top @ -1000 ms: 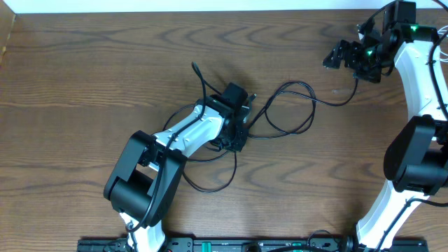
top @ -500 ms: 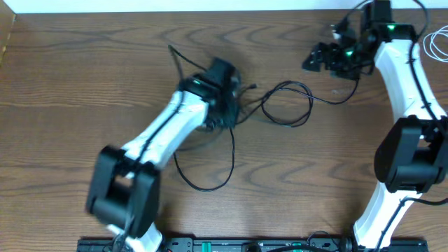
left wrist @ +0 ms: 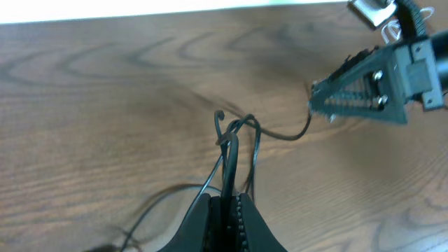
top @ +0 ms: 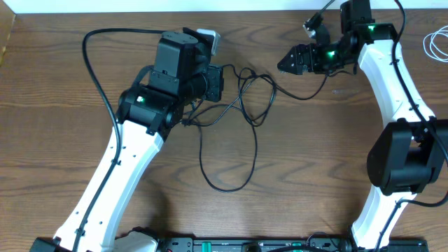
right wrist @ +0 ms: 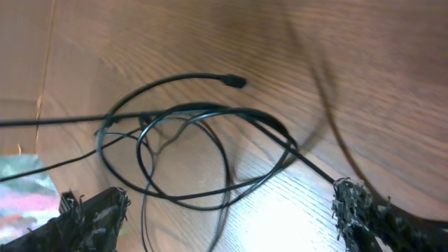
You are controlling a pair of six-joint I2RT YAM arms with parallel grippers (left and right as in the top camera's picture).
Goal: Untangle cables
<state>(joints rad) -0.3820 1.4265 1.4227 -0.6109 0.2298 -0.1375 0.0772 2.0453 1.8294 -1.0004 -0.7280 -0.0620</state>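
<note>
The black cables (top: 246, 94) lie in tangled loops on the wooden table, with one long loop trailing toward the front (top: 225, 183). My left gripper (top: 214, 82) is shut on a black cable strand (left wrist: 229, 164) and holds it raised above the table. My right gripper (top: 290, 60) is open just right of the tangle; in the right wrist view the loops (right wrist: 185, 143) lie between and beyond its spread fingers (right wrist: 224, 206). One strand runs past its right finger. The thin white cable (top: 434, 46) lies apart at the far right edge.
My right gripper also shows in the left wrist view (left wrist: 360, 87), facing the held strand. The table's back edge (top: 105, 11) runs along the top. A thick black arm wire (top: 94, 52) arcs left of the left arm.
My left arm has risen and pulled back and left with the strand, dragging the tangle toward the back. My right gripper has moved left, closer to the tangle.
</note>
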